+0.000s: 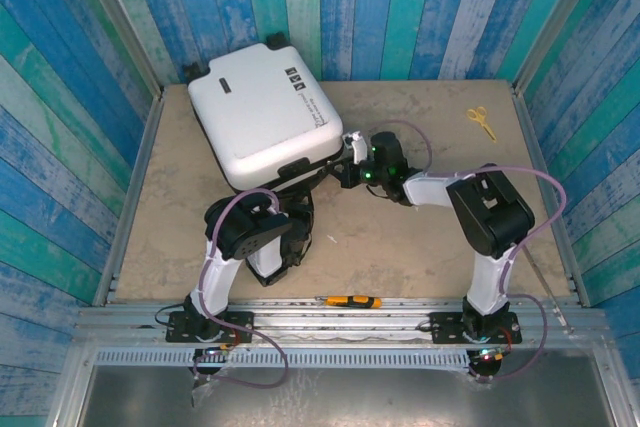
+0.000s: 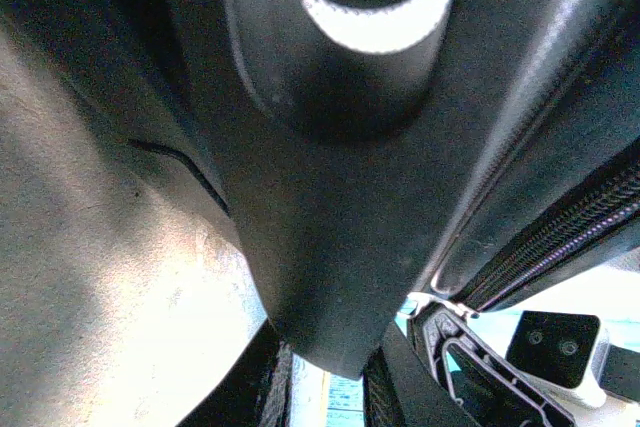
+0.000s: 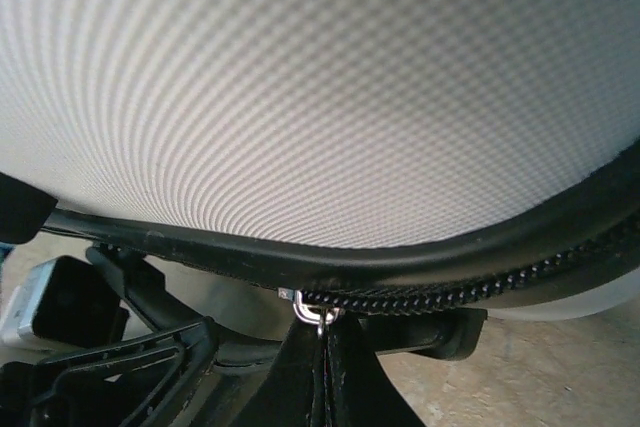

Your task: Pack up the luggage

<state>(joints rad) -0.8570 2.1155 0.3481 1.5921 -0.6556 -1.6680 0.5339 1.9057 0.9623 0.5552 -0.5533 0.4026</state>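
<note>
One white hard-shell luggage case (image 1: 262, 112) lies closed and flat at the far left of a beige table (image 1: 420, 247), turned at an angle, with black trim and small black label marks on its lid. The shell looks stiff and smooth, so two small fingers would likely slide off it. The case is bulky and probably heavy for these arms, so the better holds are judged to be the black handle, the trim and the zipper. One handle can be counted from above, on the near edge. The left gripper (image 1: 300, 187) sits tucked against the near edge of the case, beside that near handle, and its own camera gives dark black forms very close, with its fingers slightly apart. Further right, one orange and black tool (image 1: 350, 301) lies on the metal rail between the two arm bases. The right gripper (image 3: 325, 342) is at the case's near right corner, fingers pinched together on the one small metal zipper pull (image 3: 312, 313) of the black zipper (image 3: 430, 297), a thin tab that could slip free. At the far right lies one pair of yellow scissors (image 1: 482, 121), well apart from the case
</note>
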